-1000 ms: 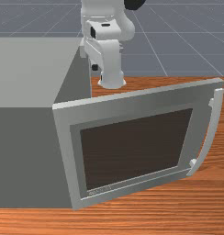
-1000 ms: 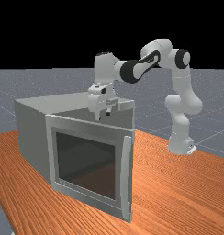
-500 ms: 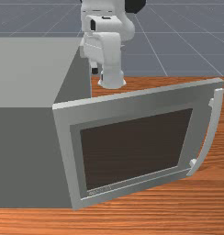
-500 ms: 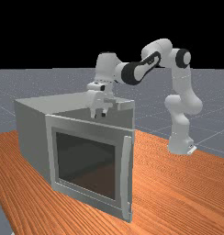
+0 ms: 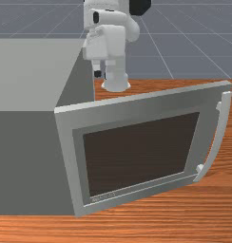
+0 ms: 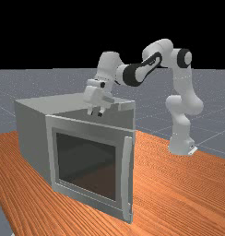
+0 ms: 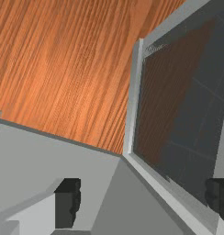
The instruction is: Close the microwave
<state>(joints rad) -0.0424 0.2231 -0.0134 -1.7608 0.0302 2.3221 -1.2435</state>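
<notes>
The microwave, a grey box [image 5: 30, 76], has its door [image 5: 137, 102] swung wide, with a dark window [image 5: 141, 154] and a curved handle [image 5: 219, 135] at the free edge. Behind the door, near the box's open side, hangs my gripper [image 5: 101, 74]. In the far view the gripper [image 6: 95, 113] is tilted just above the door's top edge line, over the door [image 6: 86, 124] as seen there. In the wrist view the gripper [image 7: 143, 202] has its fingers wide apart with nothing between them; the door's window [image 7: 178, 96] and the grey box [image 7: 49, 156] lie beyond.
The wooden table [image 6: 179, 184] extends around the microwave. My arm's base [image 6: 181, 145] stands at the far view's right. Wood [image 5: 160, 228] runs along the door's lower edge in the front view.
My hand has turned and tilted, its fingertips shifting slightly up and toward the far view's left. Both fingers now show more clearly side by side. The door and box stand as before.
</notes>
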